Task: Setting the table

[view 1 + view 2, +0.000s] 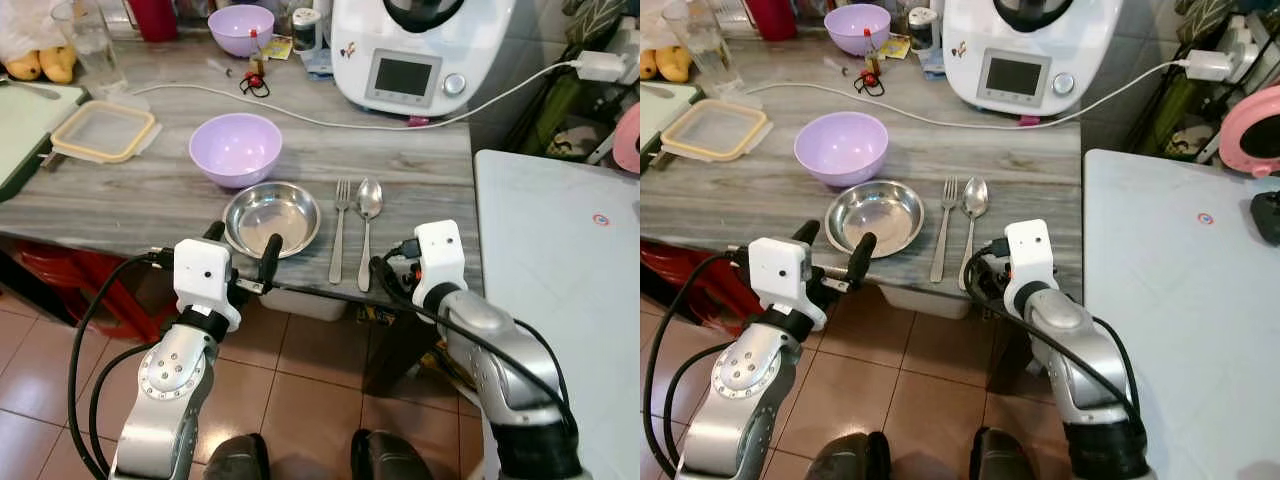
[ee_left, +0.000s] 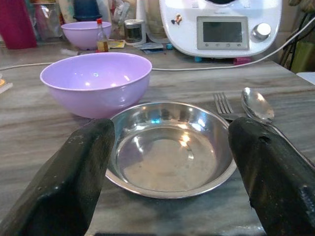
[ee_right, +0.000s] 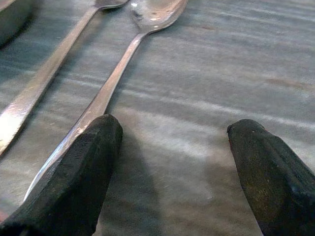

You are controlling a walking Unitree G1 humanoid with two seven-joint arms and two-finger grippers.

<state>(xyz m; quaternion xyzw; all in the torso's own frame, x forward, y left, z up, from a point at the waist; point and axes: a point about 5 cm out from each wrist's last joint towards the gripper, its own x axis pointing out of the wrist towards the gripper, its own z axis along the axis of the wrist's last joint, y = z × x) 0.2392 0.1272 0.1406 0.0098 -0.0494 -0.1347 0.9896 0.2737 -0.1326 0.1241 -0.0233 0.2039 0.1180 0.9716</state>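
Note:
A shallow steel plate [image 1: 272, 218] lies near the front edge of the grey wood-grain table [image 1: 420, 170]. A lilac bowl [image 1: 236, 148] stands just behind the plate. To the plate's right, a fork [image 1: 341, 225] and a spoon [image 1: 368, 215] lie side by side. My left gripper [image 1: 243, 245] is open at the table's edge, its fingers [image 2: 69, 182] on either side of the plate's near rim. My right gripper [image 3: 172, 162] is open too, low over the table just right of the spoon handle [image 3: 106, 96]. Nothing is held in either.
At the back stand a white kitchen machine [image 1: 420, 50], a second lilac bowl [image 1: 240, 28] and a glass [image 1: 90, 40]. A yellow-rimmed container [image 1: 102, 130] lies at the left. A white cable [image 1: 300, 115] crosses the table. A white table [image 1: 560, 280] stands on the right.

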